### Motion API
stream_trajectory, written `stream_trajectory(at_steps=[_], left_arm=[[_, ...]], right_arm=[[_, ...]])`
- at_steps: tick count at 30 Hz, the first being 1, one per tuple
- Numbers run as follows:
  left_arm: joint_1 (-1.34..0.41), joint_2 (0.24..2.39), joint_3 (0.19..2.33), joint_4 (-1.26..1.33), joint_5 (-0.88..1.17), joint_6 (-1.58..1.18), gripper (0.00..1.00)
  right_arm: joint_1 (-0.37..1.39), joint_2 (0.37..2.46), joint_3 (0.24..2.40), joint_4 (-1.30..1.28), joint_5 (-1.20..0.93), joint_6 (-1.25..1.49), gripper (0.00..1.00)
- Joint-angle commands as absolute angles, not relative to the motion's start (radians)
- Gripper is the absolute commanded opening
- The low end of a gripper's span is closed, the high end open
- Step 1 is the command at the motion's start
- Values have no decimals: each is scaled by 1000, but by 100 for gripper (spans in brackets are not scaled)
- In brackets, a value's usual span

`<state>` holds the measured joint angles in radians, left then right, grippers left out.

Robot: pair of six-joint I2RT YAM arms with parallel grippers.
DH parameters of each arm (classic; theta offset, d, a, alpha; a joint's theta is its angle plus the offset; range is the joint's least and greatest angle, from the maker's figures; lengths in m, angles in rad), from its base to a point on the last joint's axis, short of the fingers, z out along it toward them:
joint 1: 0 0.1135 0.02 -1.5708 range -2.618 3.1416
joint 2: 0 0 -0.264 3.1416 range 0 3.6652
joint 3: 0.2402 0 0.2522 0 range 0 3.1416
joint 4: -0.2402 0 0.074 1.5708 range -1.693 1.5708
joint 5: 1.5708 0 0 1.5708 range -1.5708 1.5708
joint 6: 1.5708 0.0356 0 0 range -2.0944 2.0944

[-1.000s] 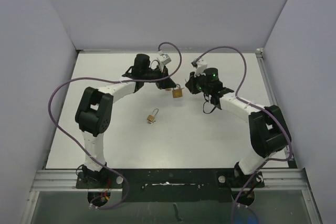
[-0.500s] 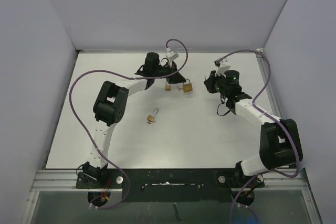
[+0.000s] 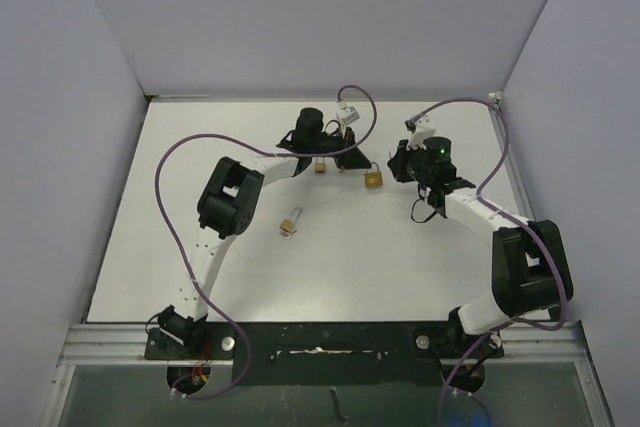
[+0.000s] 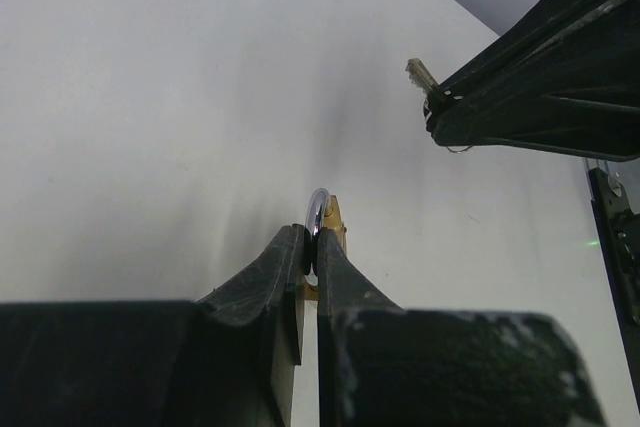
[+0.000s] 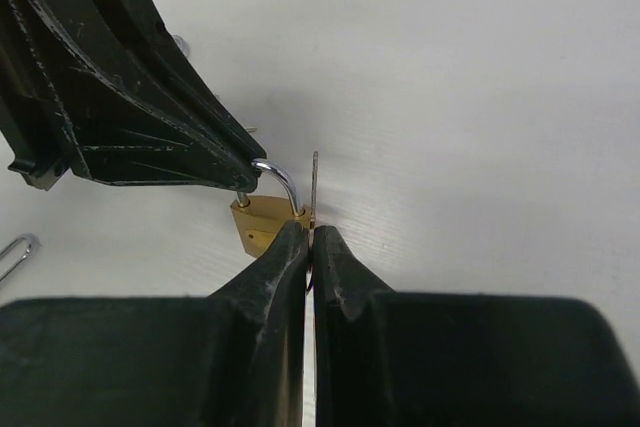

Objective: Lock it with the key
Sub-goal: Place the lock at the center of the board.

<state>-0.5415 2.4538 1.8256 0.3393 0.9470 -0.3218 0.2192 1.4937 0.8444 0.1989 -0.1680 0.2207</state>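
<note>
Right gripper (image 5: 311, 233) is clenched on the key (image 5: 315, 179), blade running toward 12 o'clock in its wrist view. Just beyond at 11 o'clock sits the brass padlock (image 5: 262, 219), its shackle (image 5: 282, 179) pinched in the left gripper (image 4: 311, 242). Blade and body lie side by side, so the key likely needs re-aiming before it can enter.

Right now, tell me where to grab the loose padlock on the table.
Take the loose padlock by its brass body, coming straight down from above and pinching across its narrow edges. It seems to lie flat on the table, so the body's sides are exposed, and its thin shackle offers less to pinch.
</note>
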Motion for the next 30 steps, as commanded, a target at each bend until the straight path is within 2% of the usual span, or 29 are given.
stream_trajectory(at_steps=[1,3,12,15,22,25,26,27,28,29,30], left_arm=[[-542,2461,1844,374,955,-331,1],[-544,2464,1842,334,940,-314,7],[-555,2516,1874,260,893,-295,14],[-560,2548,1907,221,888,-286,26],[-564,2579,1933,211,882,-296,29],[-565,2575,1933,219,883,-298,34],[-565,2572,1932,223,883,-299,39],[-565,2568,1931,226,882,-299,49],[-565,2563,1928,230,882,-301,80],[-565,2558,1926,234,881,-303,96],[-565,2551,1918,238,878,-305,97]], right_arm=[[216,1537,862,187,-123,224,0],[215,1560,871,178,-119,230,0],[208,1636,884,167,-124,257,0],[205,1652,886,169,-126,263,0],[197,1699,904,160,-135,271,0],[197,1722,909,158,-140,276,0],[197,1728,912,159,-138,278,0],[197,1735,912,162,-140,279,0],[197,1738,913,165,-139,279,1],[196,1742,911,167,-138,279,5],[195,1743,911,168,-135,279,7]])
